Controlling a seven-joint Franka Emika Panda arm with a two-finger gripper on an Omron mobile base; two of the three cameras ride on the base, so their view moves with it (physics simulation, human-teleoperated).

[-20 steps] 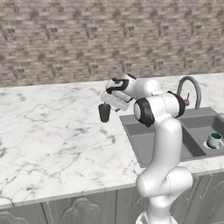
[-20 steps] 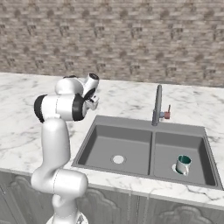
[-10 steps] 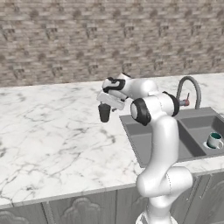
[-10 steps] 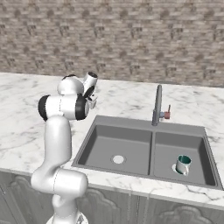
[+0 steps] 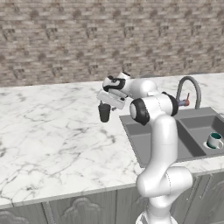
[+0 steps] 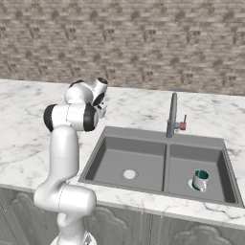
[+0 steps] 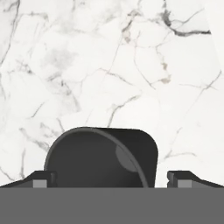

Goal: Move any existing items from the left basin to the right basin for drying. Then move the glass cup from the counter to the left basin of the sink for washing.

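The glass cup (image 5: 104,112), a small near-black tumbler, stands on the white marble counter (image 5: 52,131) just left of the sink (image 6: 162,143). My gripper (image 5: 106,104) hangs right over it, open. In the hand view the cup (image 7: 100,157) sits between the two fingertips (image 7: 41,179), with a thin gap on its right side. The left basin (image 6: 115,160) holds nothing but its pale drain. A teal-and-white mug (image 6: 200,180) stands in the right basin (image 6: 191,158); the mug (image 5: 214,140) also shows in the left base view.
A curved chrome faucet (image 6: 171,115) rises behind the divider between the basins. A brick wall (image 5: 87,39) backs the counter. Broad bare marble stretches to the left of the cup.
The hand has shifted only slightly above the cup. The cup stays in the same spot on the counter.
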